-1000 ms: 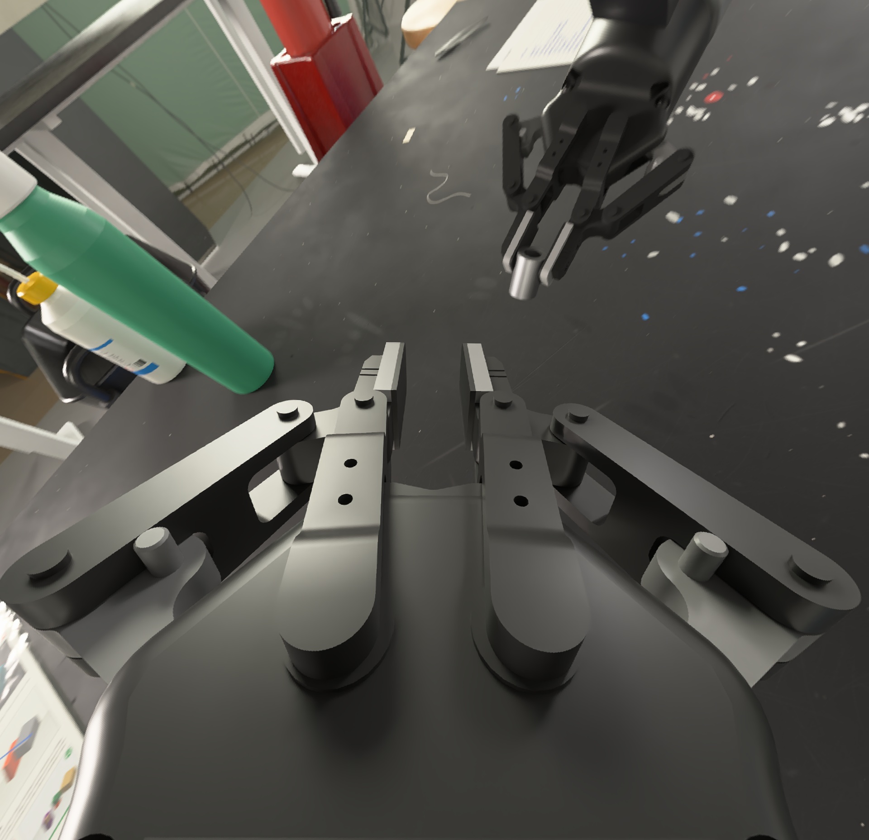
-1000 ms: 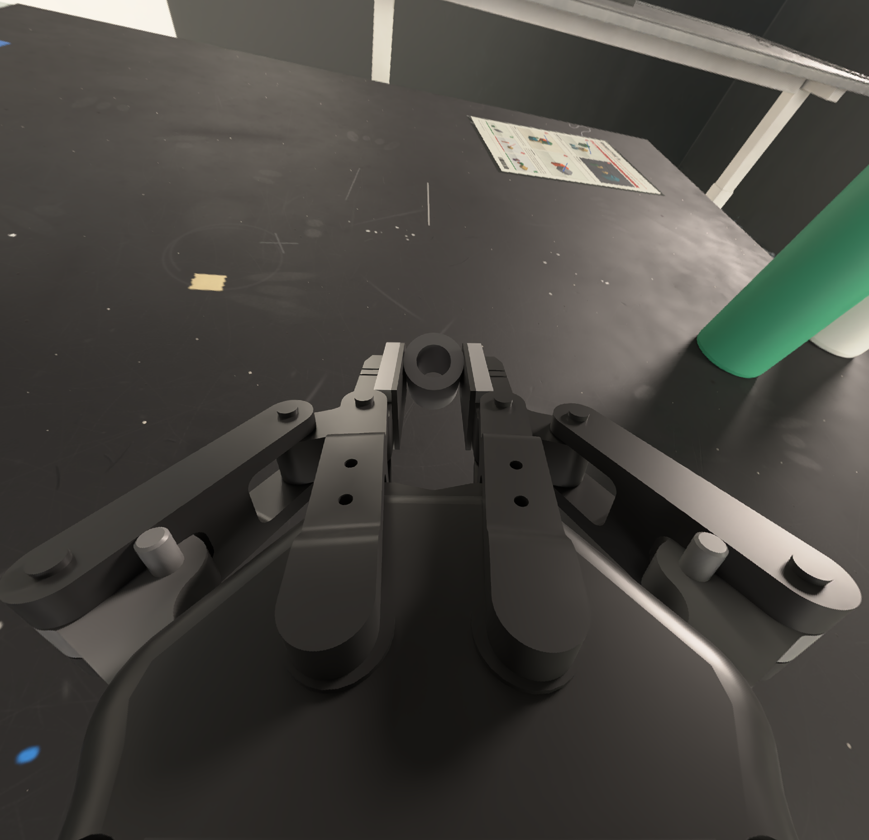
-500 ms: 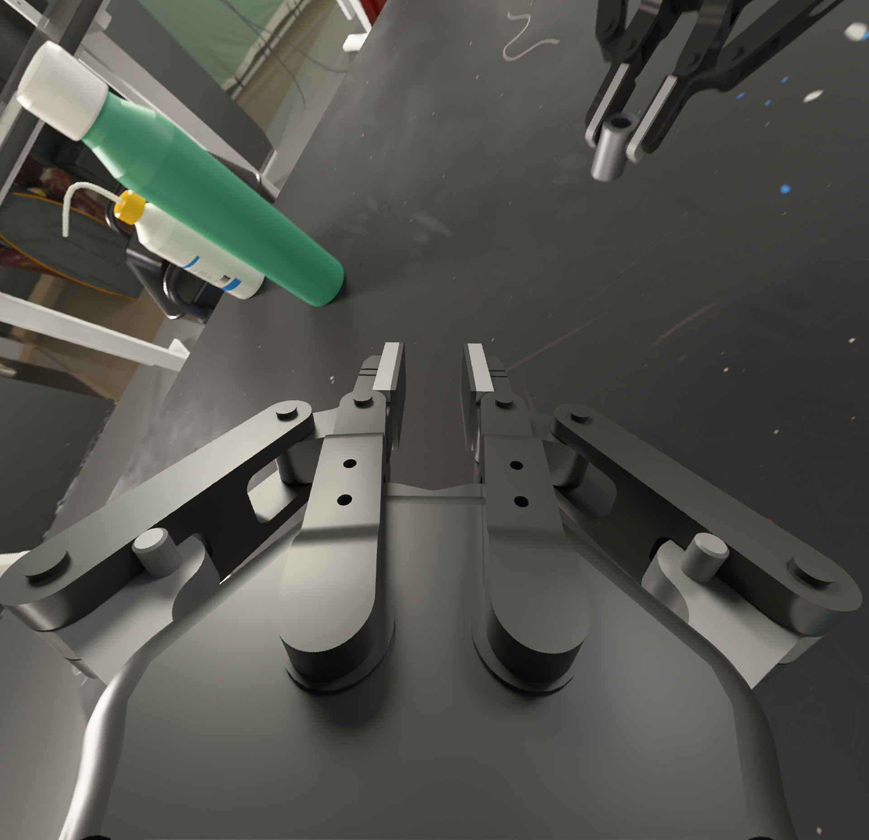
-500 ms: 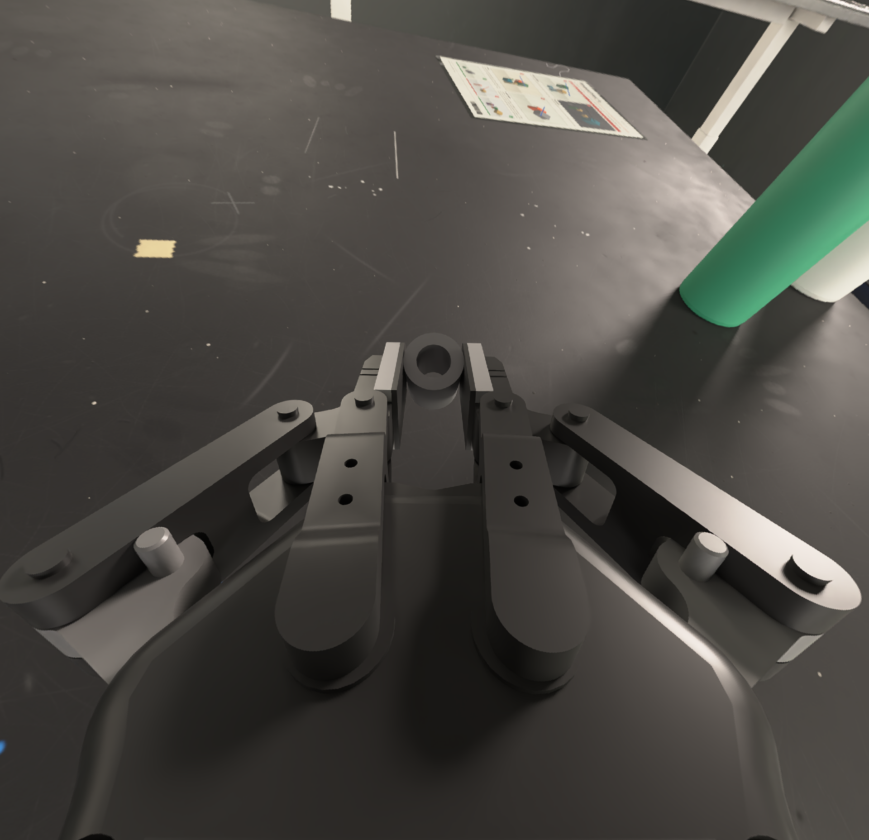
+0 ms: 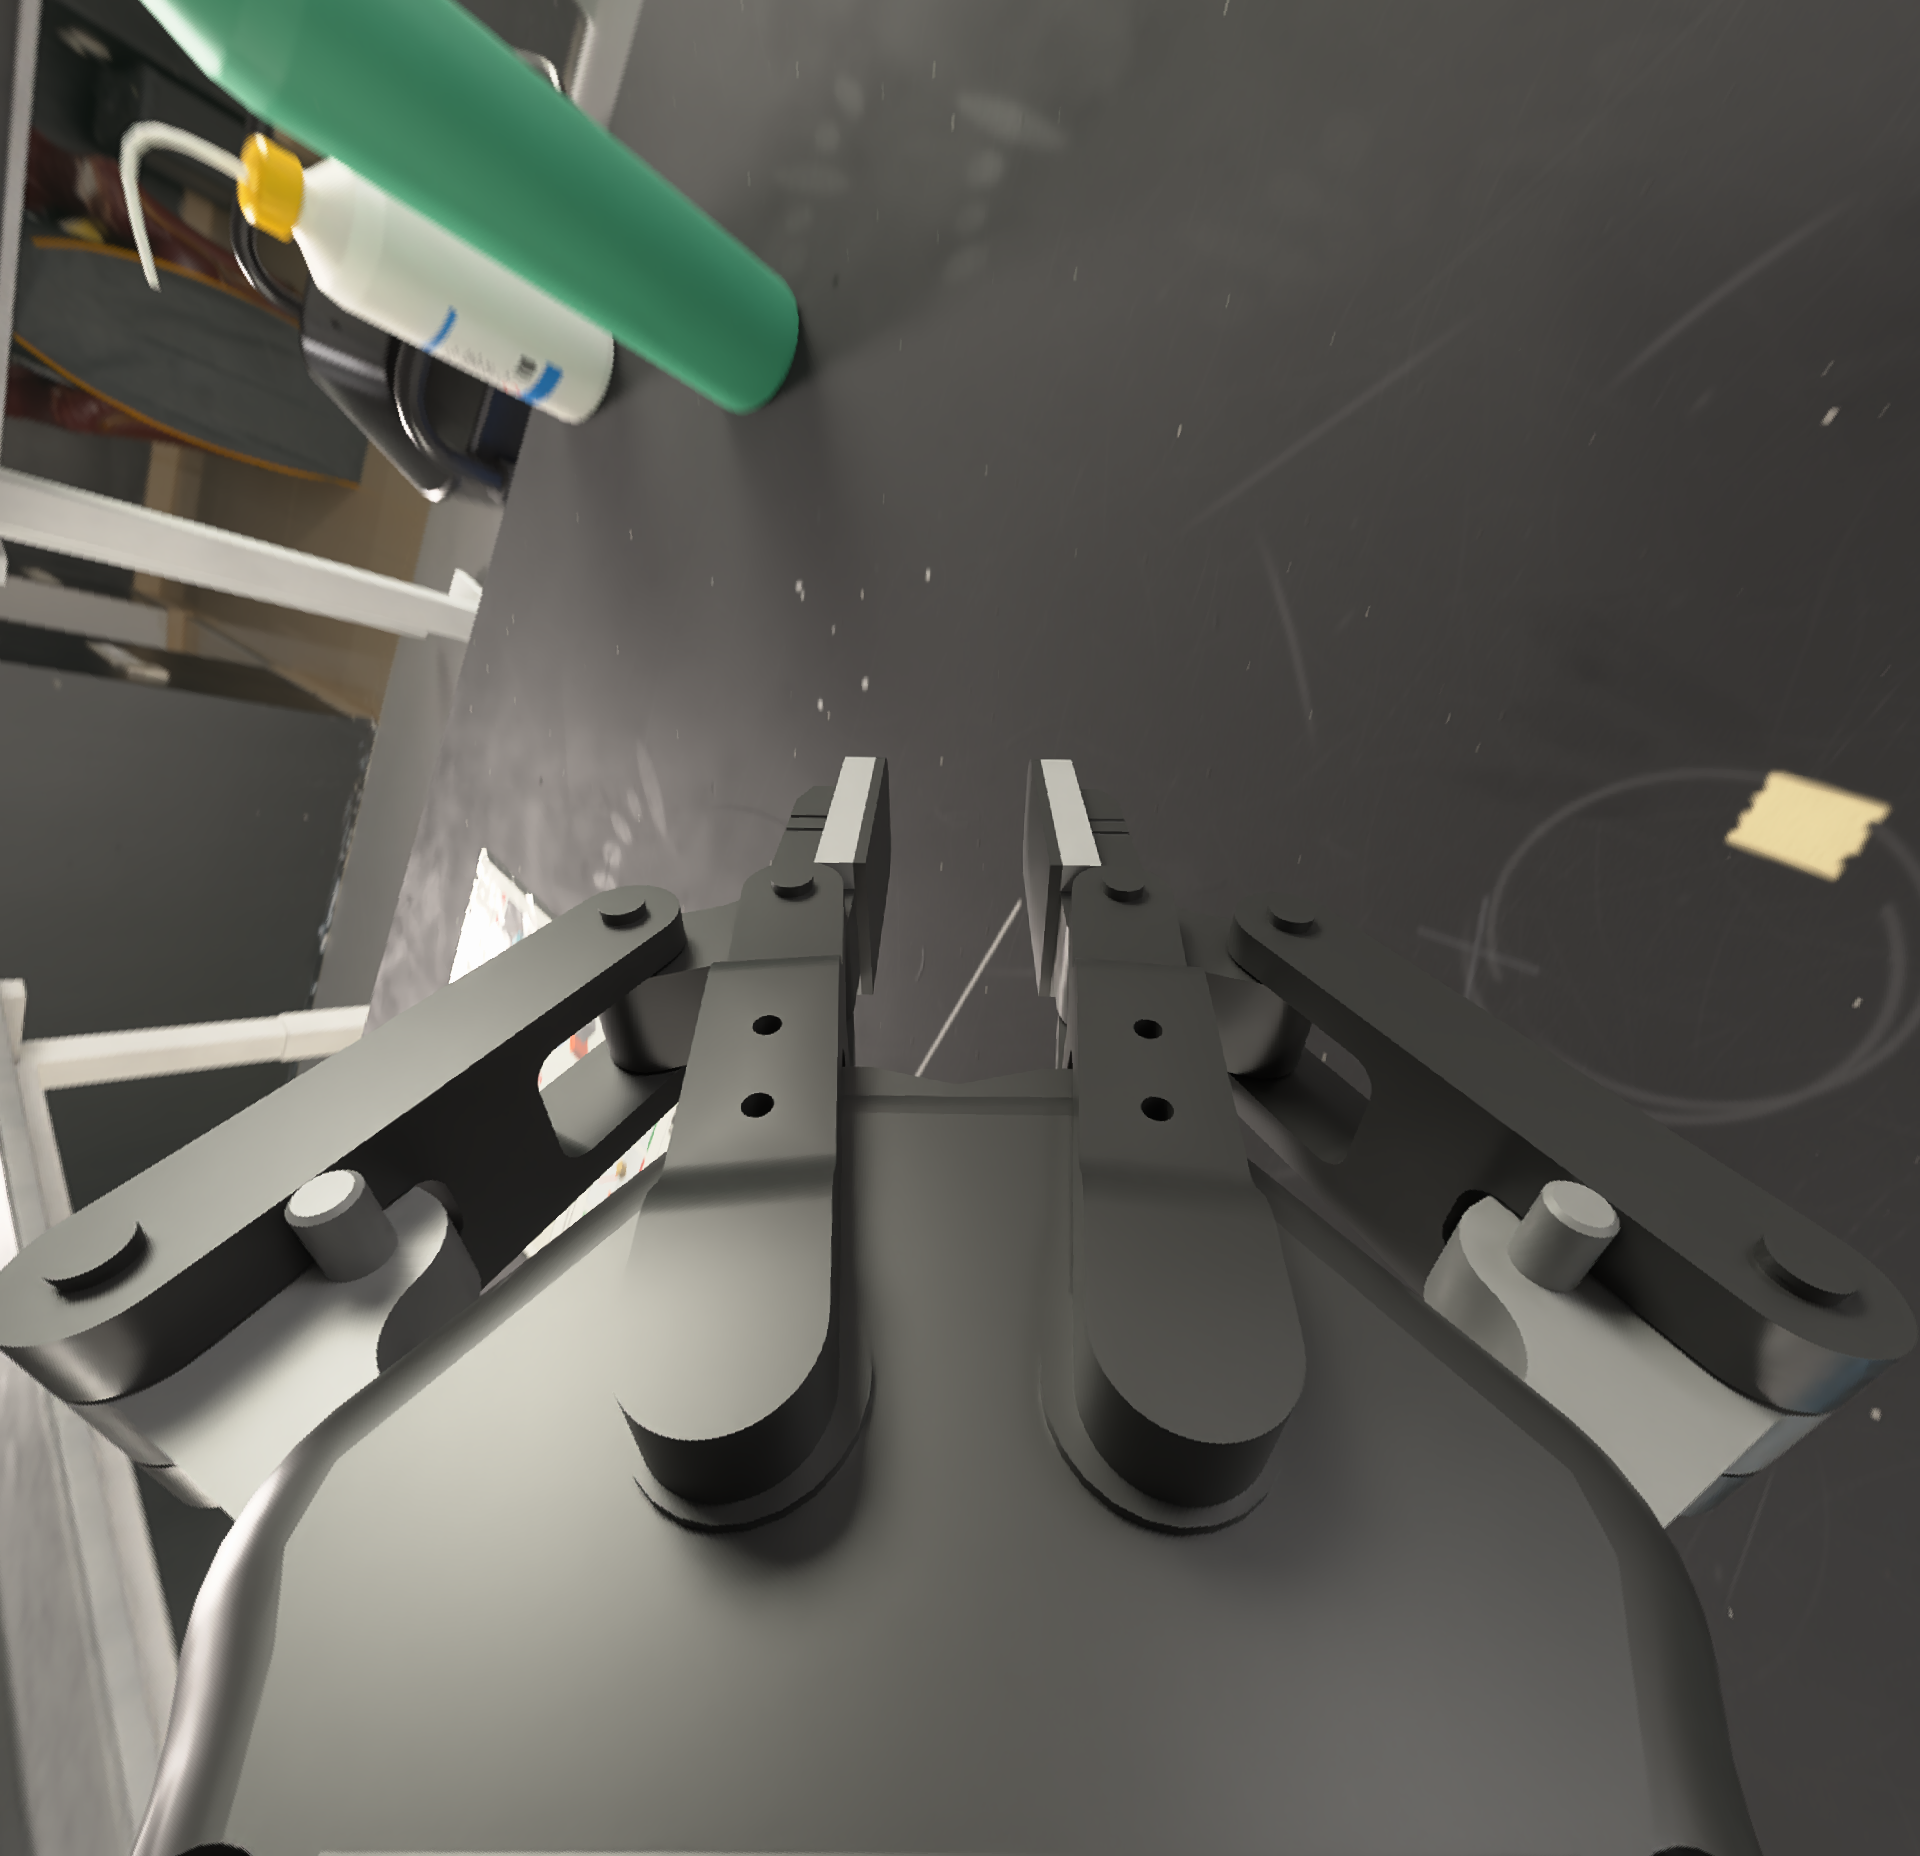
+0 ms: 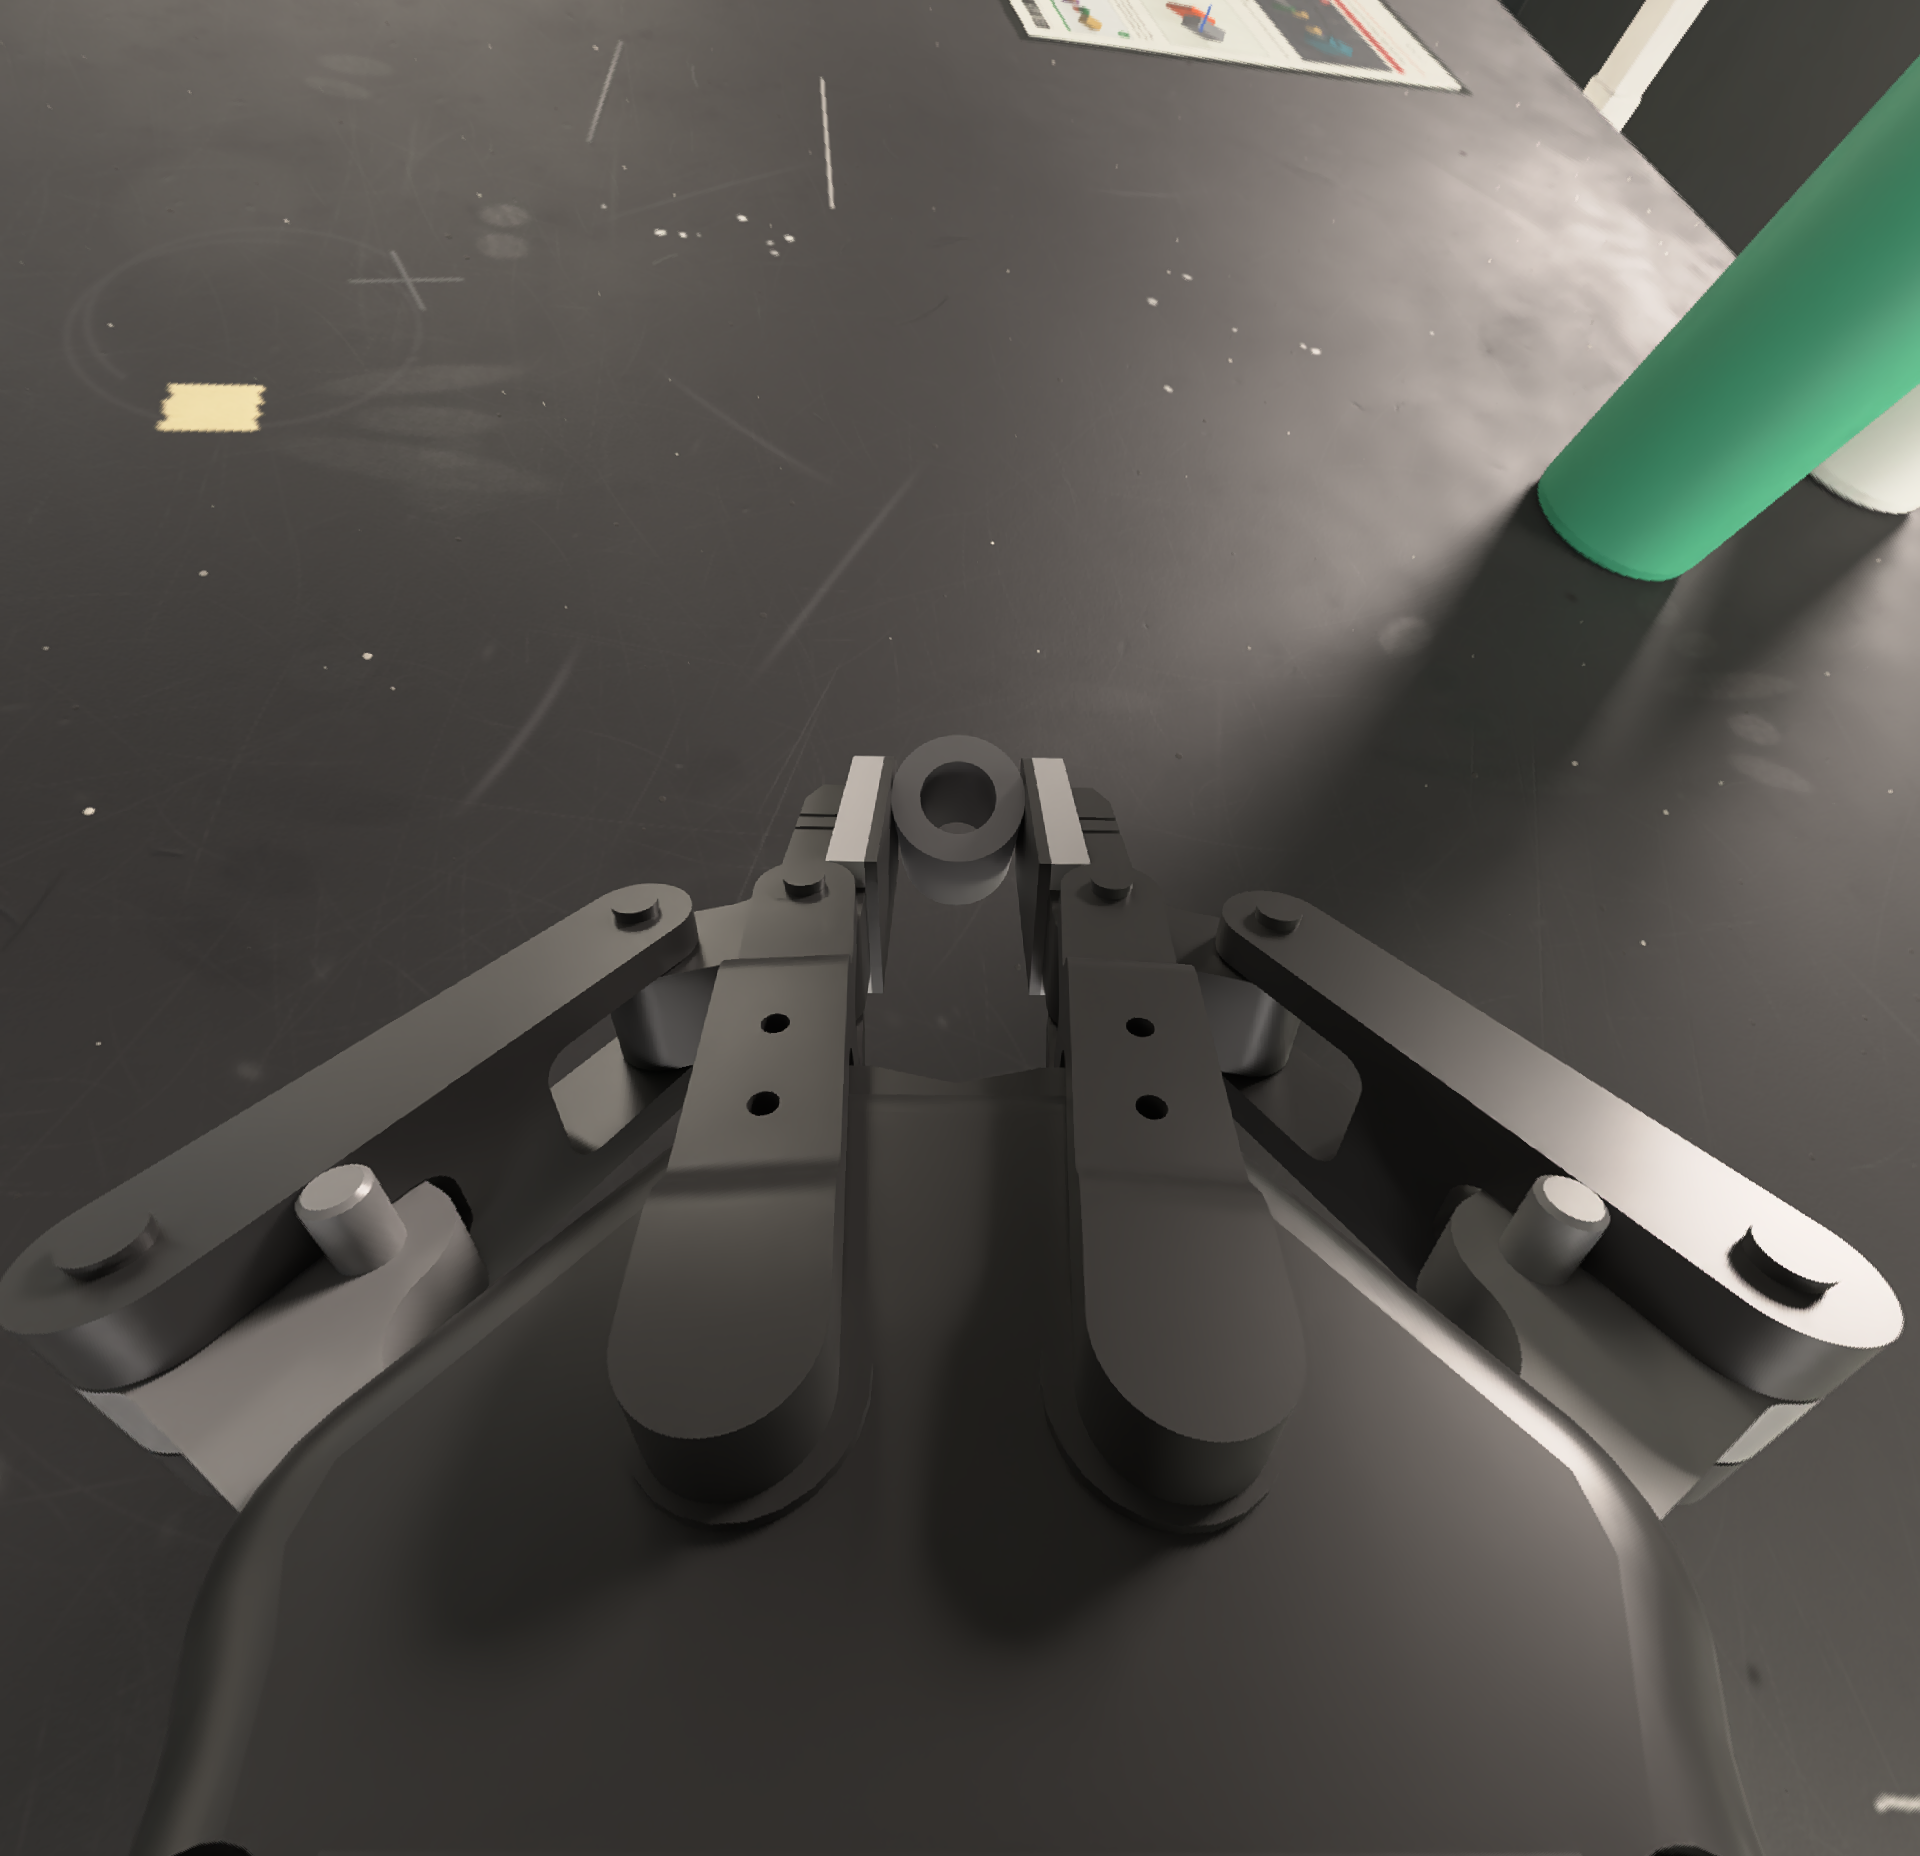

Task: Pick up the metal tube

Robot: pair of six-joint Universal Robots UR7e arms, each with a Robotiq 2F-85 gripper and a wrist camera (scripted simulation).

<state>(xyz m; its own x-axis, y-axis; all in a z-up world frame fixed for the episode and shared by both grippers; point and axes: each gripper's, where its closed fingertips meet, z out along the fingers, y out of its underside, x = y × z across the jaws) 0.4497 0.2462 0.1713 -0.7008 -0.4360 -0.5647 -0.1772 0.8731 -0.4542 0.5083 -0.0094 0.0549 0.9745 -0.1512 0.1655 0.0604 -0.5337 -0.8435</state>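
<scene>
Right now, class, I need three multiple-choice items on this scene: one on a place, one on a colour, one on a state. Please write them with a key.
1. Where is the short grey metal tube?
A. between the right tool's fingers
B. on the printed sheet
C. beside the tape

2. What colour is the tall cylindrical bottle?
A. red
B. green
C. blue

3. How is the left tool?
A. shut on tape
B. shut on the bottle
C. open, empty

Key: A, the right tool has a pad on each side of it; B, its body is green; C, bare table shows between its pads.
</scene>
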